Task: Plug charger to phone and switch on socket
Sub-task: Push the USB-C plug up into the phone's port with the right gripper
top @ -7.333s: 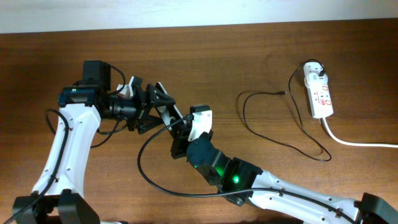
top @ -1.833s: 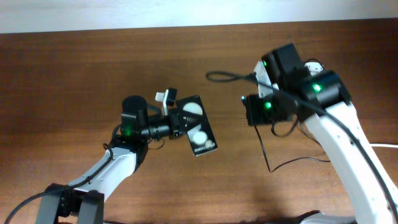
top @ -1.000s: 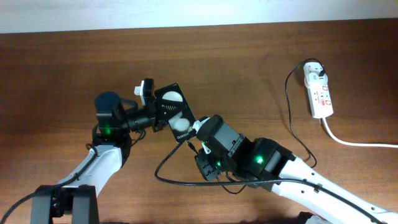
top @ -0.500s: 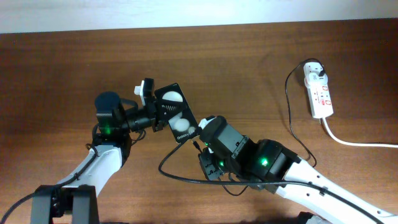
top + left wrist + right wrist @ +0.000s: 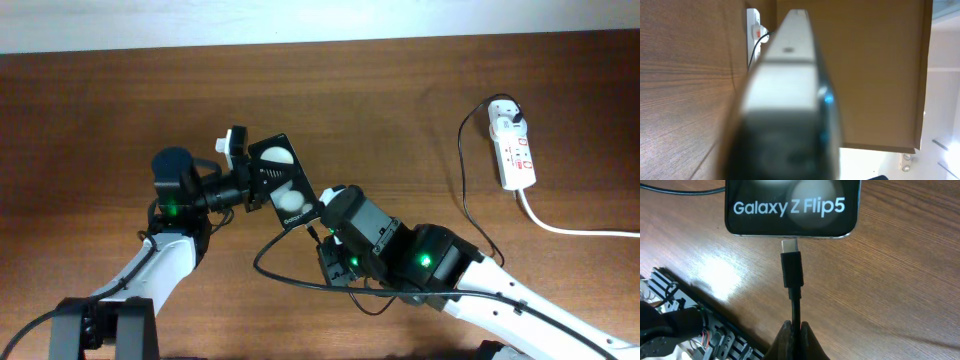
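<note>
Phone [image 5: 792, 207]: black slab, white "Galaxy Z Flip5" txt, 2 white circles; pinched in L jaws over desk [image 5: 400, 120]. Charger [image 5: 792, 269]: black cable clamped in R jaws, metal tip touching phone's edge.

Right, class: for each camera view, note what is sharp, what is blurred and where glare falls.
Left wrist: the phone, edge-on and close, is heavily blurred. Right wrist: the charger and the phone lettering are sharp; glare brightens the table. Overhead: evenly lit, sharp.
</note>
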{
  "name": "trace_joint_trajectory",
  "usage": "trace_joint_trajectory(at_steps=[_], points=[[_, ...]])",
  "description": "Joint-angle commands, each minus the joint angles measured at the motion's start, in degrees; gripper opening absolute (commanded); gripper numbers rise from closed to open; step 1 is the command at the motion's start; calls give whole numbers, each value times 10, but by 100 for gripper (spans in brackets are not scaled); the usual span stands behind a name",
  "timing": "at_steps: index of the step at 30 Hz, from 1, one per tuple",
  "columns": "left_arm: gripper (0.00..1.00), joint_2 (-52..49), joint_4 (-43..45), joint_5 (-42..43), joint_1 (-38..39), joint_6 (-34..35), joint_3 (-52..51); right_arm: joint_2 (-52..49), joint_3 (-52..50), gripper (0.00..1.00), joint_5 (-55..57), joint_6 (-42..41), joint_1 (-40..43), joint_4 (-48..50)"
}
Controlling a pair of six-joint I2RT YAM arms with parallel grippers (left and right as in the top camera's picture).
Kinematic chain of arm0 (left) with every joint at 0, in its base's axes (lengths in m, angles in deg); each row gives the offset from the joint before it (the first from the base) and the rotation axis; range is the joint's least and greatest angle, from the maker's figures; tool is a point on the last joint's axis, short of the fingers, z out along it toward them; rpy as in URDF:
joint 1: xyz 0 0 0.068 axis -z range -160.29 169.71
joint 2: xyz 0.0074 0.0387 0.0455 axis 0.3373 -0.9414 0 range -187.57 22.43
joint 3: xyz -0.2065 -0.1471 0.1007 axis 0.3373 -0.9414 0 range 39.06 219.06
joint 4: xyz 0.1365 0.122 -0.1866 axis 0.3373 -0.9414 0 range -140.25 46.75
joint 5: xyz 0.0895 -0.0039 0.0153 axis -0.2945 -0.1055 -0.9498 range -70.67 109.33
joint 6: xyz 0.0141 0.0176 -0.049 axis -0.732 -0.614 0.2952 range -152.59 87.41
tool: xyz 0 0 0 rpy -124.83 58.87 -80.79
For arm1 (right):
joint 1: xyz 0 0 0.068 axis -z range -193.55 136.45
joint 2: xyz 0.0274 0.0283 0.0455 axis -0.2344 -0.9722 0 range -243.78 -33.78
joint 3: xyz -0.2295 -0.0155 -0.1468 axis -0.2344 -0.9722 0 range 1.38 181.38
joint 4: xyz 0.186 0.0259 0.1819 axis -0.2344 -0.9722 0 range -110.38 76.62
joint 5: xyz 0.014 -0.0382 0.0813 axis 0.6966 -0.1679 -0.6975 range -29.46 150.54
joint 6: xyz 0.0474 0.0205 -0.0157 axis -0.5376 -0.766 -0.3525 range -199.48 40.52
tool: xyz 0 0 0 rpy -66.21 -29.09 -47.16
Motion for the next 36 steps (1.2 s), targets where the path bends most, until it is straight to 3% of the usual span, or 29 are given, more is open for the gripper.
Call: trace_joint_trajectory(at_steps=[1,19,22,27,36], points=[[0,-4,3,24,2,-6,17,10,-3,4,0,-2,-3,7],[0,-4,-1,24,2,42,17,-2,-3,4,16,23,-3,7],[0,-4,-1,22,2,2,17,-2,-3,4,12,23,-5,0],[0,-4,-1,4,2,-1,16,-1,-3,4,104,13,-63,-6],[0,-4,-1,6,2,-24,16,-1,-3,4,136,13,-63,-2]])
